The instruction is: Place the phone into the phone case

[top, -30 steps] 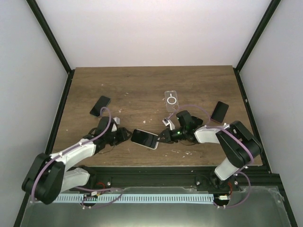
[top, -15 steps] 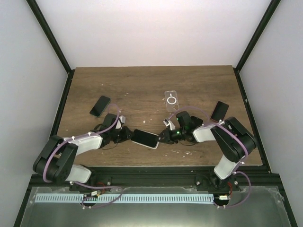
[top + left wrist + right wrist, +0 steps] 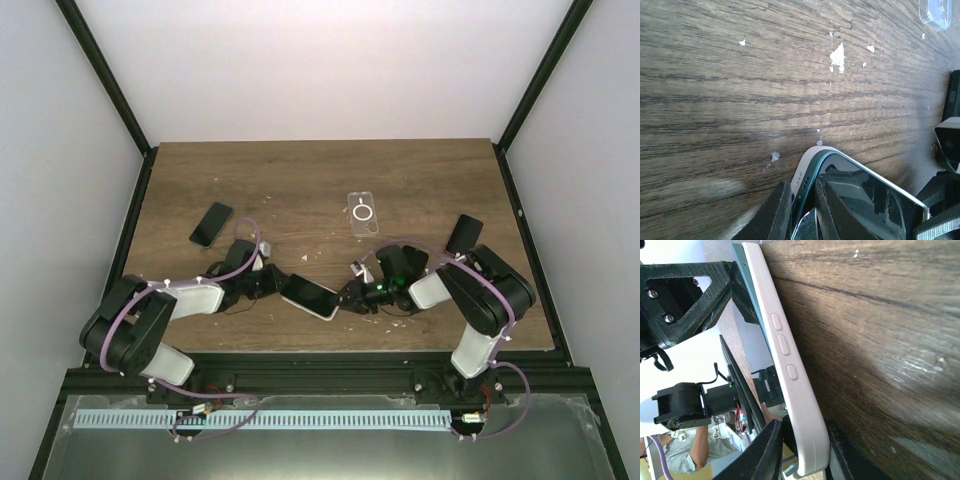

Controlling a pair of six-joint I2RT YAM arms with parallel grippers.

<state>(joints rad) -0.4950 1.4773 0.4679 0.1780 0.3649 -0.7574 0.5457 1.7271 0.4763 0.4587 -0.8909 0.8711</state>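
Note:
A dark-screened phone (image 3: 308, 296) with a green rim lies in a white phone case near the table's front middle. My left gripper (image 3: 275, 283) is shut on its left end. In the left wrist view the fingers (image 3: 775, 215) pinch the green rim (image 3: 812, 172) and the white case (image 3: 802, 170) together. My right gripper (image 3: 348, 297) is shut on the right end. In the right wrist view its jaws clamp the white case (image 3: 785, 355), whose side buttons show. The phone is tilted, held between both grippers.
A clear case (image 3: 362, 211) with a ring mark lies behind the middle and shows in the left wrist view (image 3: 937, 12). One black phone (image 3: 211, 223) lies at the left, another (image 3: 463, 235) at the right. White flecks dot the wood.
My left gripper has moved right across a small gap and closed on the phone's left end. Both forearms have dropped lower. The phone has shifted slightly.

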